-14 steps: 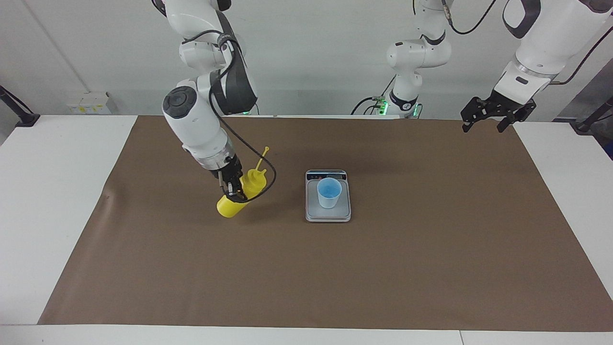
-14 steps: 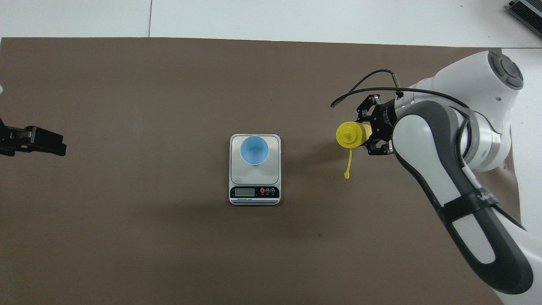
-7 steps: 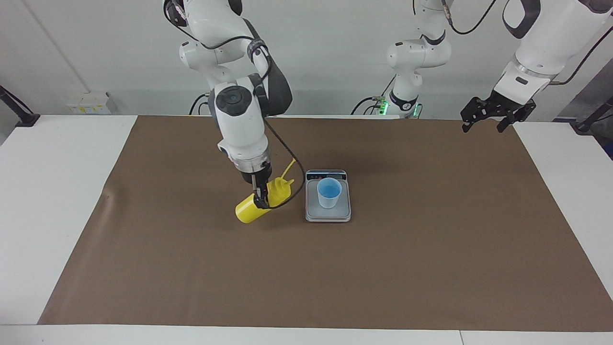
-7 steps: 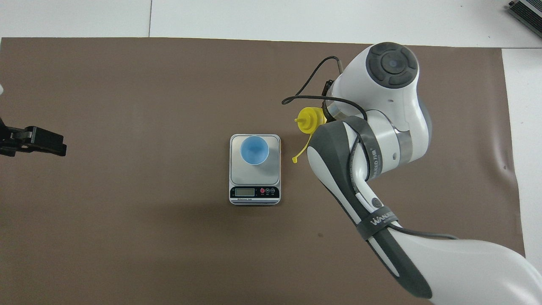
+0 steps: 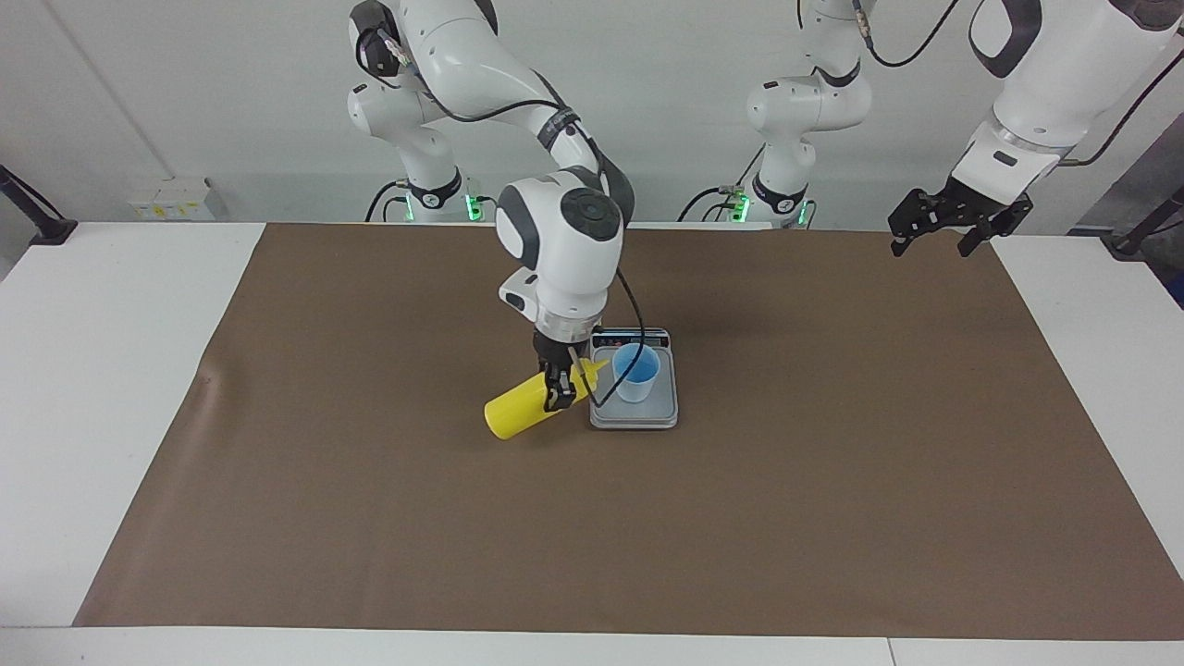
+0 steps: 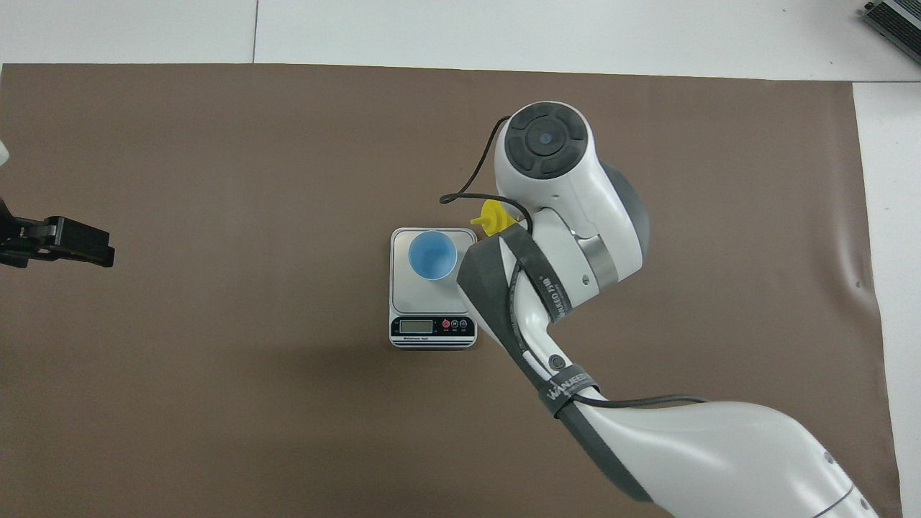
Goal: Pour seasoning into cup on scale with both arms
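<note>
On scale [image 5: 635,414], blue cup [image 5: 636,372], seemingly empty, seasoning bottle [image 5: 532,405] tilted beside

R arm carried the seasoning bottle [image 5: 527,407] in its gripper [image 5: 559,388] from well apart to just beside the scale [image 5: 635,416]; bottle tipped flatter, nozzle now pointing at the cup [image 5: 636,372].

bottle [image 5: 518,413]: glossy yellow plastic | scale [image 5: 647,416]: smooth silver-grey plate | table cover [image 5: 832,518]: matt brown paper
</note>
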